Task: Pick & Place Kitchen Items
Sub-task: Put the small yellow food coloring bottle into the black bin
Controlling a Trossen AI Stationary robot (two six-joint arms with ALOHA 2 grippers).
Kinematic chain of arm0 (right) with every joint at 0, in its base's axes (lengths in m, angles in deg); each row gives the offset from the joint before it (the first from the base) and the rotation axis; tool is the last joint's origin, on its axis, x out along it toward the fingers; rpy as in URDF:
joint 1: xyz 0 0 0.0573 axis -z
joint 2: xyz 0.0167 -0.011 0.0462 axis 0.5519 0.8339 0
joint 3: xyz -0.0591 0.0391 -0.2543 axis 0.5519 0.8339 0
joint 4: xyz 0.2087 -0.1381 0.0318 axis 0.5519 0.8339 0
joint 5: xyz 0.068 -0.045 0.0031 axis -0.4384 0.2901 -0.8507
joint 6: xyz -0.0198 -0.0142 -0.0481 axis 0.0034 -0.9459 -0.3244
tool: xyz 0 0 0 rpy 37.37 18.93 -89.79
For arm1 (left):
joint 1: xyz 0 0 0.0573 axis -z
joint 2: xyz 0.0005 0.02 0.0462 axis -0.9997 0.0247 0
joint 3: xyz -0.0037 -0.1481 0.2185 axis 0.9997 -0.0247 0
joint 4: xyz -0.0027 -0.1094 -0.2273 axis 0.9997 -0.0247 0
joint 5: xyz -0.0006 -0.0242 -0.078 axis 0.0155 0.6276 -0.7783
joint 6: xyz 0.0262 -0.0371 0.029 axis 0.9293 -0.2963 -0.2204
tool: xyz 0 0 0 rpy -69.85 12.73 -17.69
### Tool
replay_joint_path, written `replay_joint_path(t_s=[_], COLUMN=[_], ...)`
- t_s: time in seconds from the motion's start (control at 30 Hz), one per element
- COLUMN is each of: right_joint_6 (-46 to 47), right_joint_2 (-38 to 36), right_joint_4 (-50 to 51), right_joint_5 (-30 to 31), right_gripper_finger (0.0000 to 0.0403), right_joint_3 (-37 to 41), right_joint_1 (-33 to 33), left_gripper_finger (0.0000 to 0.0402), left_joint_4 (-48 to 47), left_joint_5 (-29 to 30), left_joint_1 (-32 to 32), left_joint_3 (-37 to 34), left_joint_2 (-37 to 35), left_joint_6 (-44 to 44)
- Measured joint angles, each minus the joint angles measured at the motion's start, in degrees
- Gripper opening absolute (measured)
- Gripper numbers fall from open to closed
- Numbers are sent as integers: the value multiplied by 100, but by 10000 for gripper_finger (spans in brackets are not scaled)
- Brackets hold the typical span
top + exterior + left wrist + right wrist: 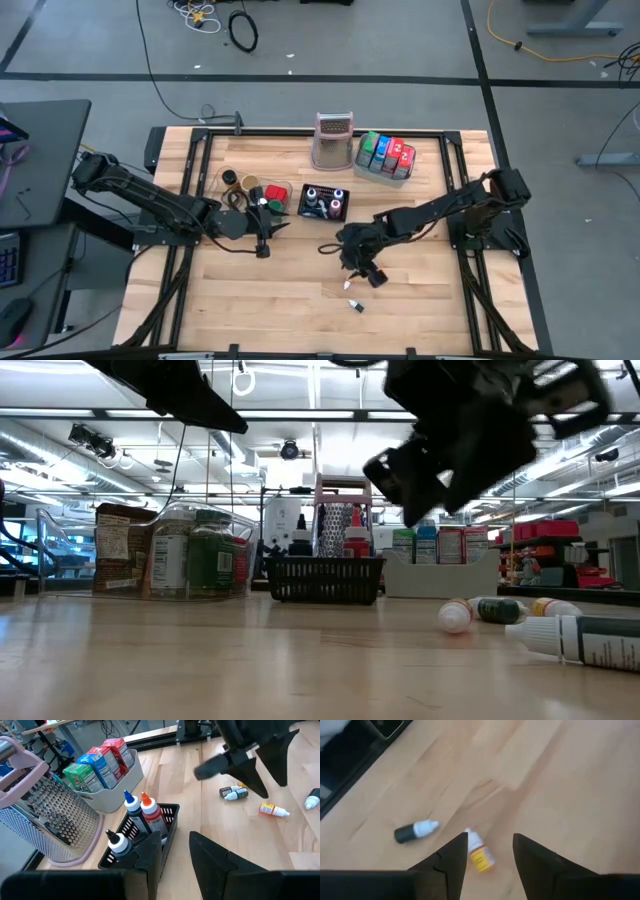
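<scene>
My right gripper (490, 851) hangs open above the wooden table, slanting down, nothing between its fingers. Below and just beyond its fingertips a small white bottle with a yellow label (479, 855) lies on its side. A dark bottle with a white cap (415, 831) lies close by. The low view shows several such small bottles (500, 610) lying on the table. My left gripper (175, 851) is mostly shut and empty, raised near the black mesh basket (170, 815), which holds colour-capped bottles (142, 812). In the high view my left gripper (268, 238) is left of my right gripper (362, 272).
A silvery box grater (334, 140) stands at the table's far middle. Right of it, a grey tray (385, 172) holds green, blue and red packets. A clear tub of jars (250, 188) sits left of the basket. Bare wood lies toward the near edge.
</scene>
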State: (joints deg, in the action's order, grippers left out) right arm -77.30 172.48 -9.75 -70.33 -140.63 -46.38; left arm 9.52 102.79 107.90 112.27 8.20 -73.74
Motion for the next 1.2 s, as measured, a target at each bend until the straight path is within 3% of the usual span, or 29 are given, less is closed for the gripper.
replay_joint_path(t_s=[0.4, 0.5, 0.63, 0.9, 1.2], right_joint_6=[391, 351, 521, 304, 99], right_joint_2=[2, 26, 264, 830, 870], right_joint_4=[-2743, -3335, -3545, -3602, -3898], right_joint_5=[-180, 52, 481, 53, 660], right_gripper_finger=[179, 179, 179, 179, 151], right_joint_3=[1740, 2040, 2051, 1883, 1894], right_joint_1=[-185, -243, -258, -256, -252], left_gripper_finger=[110, 110, 110, 110, 110], left_joint_4=[274, 354, 357, 398, 427], left_joint_5=[15, 24, 28, 26, 24], left_joint_1=[-2, 0, -1, -2, 0], left_joint_3=[0, 0, 0, 0, 0], left_joint_2=[0, 0, 0, 0, -2], left_joint_6=[167, 298, 446, 456, 443])
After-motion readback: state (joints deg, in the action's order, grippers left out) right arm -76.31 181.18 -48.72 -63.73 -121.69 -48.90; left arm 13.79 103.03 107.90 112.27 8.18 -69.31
